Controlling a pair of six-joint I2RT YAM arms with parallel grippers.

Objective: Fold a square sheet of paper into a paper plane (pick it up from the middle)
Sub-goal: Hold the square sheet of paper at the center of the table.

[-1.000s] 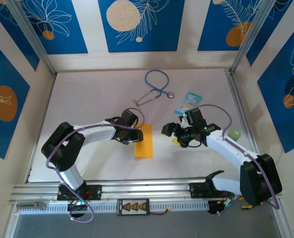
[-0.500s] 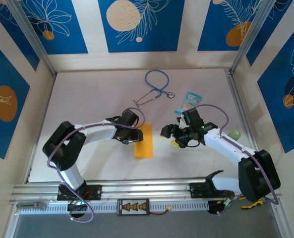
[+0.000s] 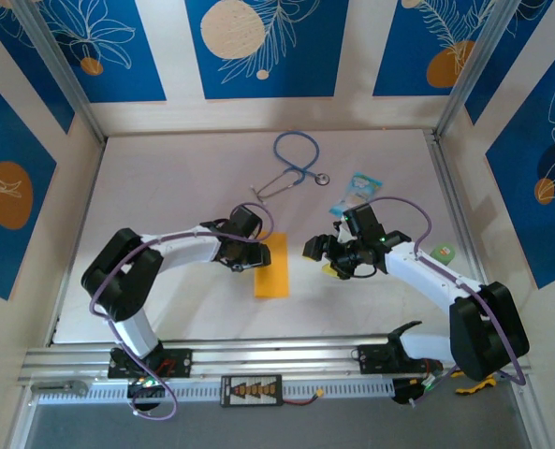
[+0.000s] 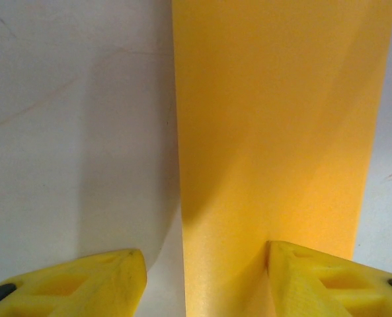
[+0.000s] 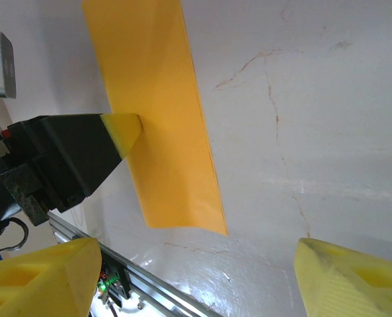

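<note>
The square sheet of paper [image 3: 271, 267] lies flat on the white table, folded into a narrow orange-yellow rectangle [image 4: 275, 125]; it has no dart shape. My left gripper [image 3: 255, 254] stands open at the strip's left long edge [image 4: 205, 256]. One yellow fingertip [image 4: 314, 277] rests on the paper and the other [image 4: 96, 284] on bare table. That fingertip on the paper also shows in the right wrist view [image 5: 124, 129]. My right gripper [image 3: 320, 259] hovers open just right of the strip [image 5: 153, 119], with nothing between its fingers [image 5: 197, 249].
A blue stethoscope [image 3: 296, 161] lies at the back of the table. A light-blue packet [image 3: 359, 190] sits behind the right arm, and a small green object [image 3: 443, 253] near the right wall. The metal rail [image 3: 277, 355] runs along the near edge.
The right arm has shifted slightly left toward the paper and its jaws have narrowed a little. The left gripper and the paper have stayed put.
</note>
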